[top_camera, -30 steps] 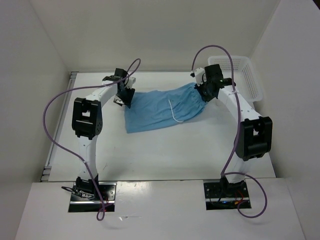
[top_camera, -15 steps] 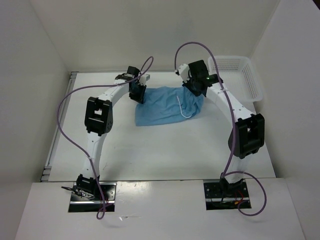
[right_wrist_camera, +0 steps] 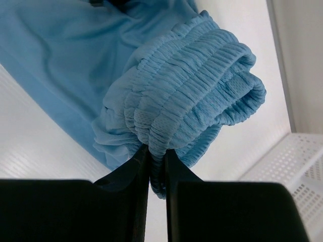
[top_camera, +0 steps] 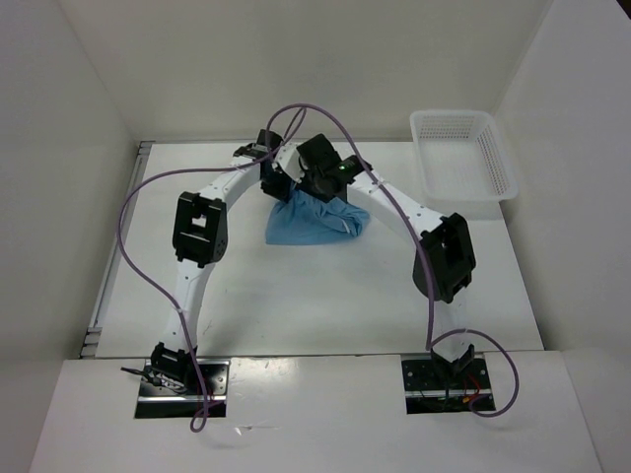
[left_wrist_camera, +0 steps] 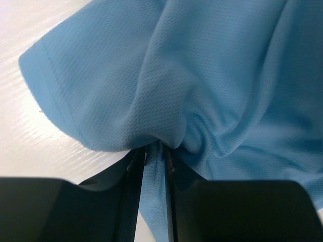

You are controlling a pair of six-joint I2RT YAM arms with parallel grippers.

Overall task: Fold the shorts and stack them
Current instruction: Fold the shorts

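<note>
The light blue shorts [top_camera: 314, 221] lie bunched at the back middle of the table, folded over on themselves. My left gripper [top_camera: 273, 182] is still part open around a pinch of the thin leg fabric [left_wrist_camera: 166, 91] at their left end. My right gripper [top_camera: 320, 187] is shut on the gathered elastic waistband [right_wrist_camera: 192, 70], which hangs bunched below its fingers. Both grippers sit close together over the shorts' back edge. The drawstring is just visible at the right.
A white lattice basket [top_camera: 463, 153] stands at the back right corner, also seen as the basket rim [right_wrist_camera: 298, 166] in the right wrist view. Purple cables loop above both arms. White walls enclose the table on three sides.
The right gripper has carried the waistband leftward across the table, folding the shorts over. The left gripper narrowed around the leg fabric and moved right. The two grippers have come together.
</note>
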